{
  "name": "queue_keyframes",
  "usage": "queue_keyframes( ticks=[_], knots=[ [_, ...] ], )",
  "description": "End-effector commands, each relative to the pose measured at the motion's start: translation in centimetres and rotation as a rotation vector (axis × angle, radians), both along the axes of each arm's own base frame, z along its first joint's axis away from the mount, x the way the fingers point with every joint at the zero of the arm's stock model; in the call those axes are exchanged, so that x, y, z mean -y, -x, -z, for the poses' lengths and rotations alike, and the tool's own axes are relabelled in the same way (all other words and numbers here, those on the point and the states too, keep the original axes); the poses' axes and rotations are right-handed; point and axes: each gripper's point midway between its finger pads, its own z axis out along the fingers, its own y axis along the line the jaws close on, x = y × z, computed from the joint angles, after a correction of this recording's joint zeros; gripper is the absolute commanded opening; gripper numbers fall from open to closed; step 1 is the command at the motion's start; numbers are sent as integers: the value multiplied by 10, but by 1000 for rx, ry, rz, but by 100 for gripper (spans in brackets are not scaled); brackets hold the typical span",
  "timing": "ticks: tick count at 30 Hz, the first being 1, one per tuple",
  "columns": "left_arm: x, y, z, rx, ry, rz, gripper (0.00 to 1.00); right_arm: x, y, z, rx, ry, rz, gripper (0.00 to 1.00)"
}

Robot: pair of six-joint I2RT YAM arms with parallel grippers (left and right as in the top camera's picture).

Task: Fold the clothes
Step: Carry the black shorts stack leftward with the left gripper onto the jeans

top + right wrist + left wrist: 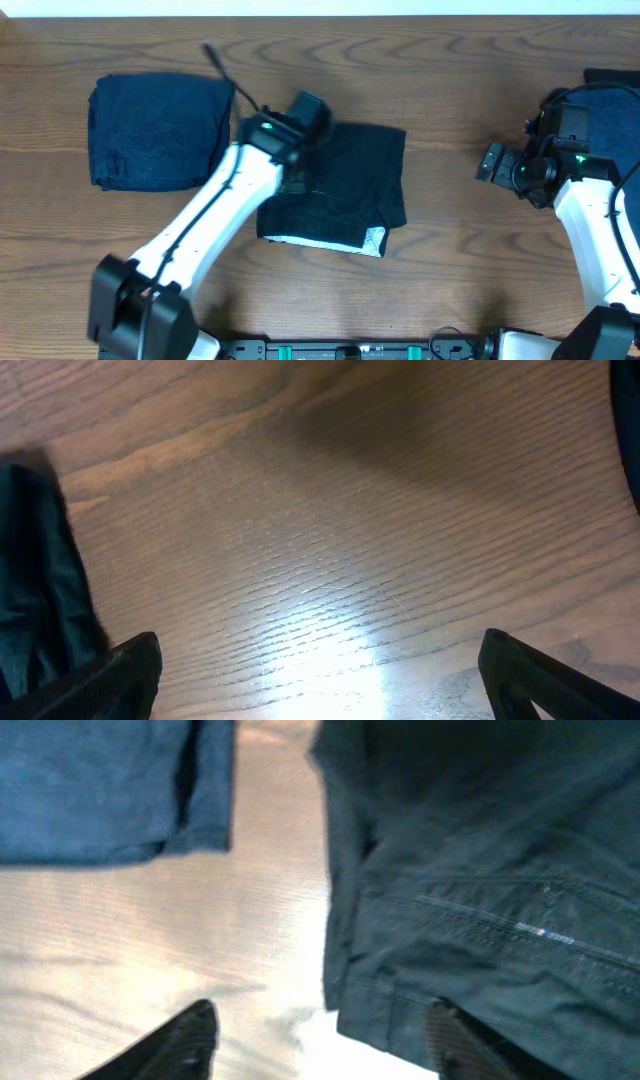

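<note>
My left gripper hangs with jaws spread, gripping nothing, over the left edge of the folded black fabric garment. It lies mid-table, apart from the folded navy blue fabric garment, I judge to keep finished pieces separate. My right gripper gapes empty above the brown wooden table.

wood table w/ folded navy shirt & black shirt.

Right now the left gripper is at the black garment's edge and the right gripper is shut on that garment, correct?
No. The right gripper is open over bare table, holding nothing, as the right wrist view shows. The left gripper is at the black garment's edge.
</note>
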Motion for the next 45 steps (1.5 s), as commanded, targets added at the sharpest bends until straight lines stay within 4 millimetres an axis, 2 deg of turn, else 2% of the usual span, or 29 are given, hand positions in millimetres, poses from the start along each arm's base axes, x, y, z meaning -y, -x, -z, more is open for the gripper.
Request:
queue_keyframes(
  ticks=[1,4,6,12,18,22,27,32,45],
  knots=[
    [2,7,8,-92,124,-10,77,5,-1,-4,9,16,9,99],
    [12,15,21,-170,259,6,80,5,-1,-4,9,16,9,99],
    [10,19,29,-195,294,-13,81,5,-1,-4,9,16,9,99],
    [11,27,56,-218,320,1,87,5,-1,-4,9,16,9,99],
    [12,21,84,-164,340,7,92,5,-1,-4,9,16,9,99],
    [7,13,92,-126,352,-9,92,5,-1,-4,9,16,9,99],
    [-2,-2,90,-78,368,-39,92,5,-1,-4,9,16,9,99],
    [-2,-8,95,-67,372,-44,92,5,-1,-4,9,16,9,99],
    [-3,-1,143,-188,343,-73,92,5,-1,-4,9,16,9,99]
  ],
)
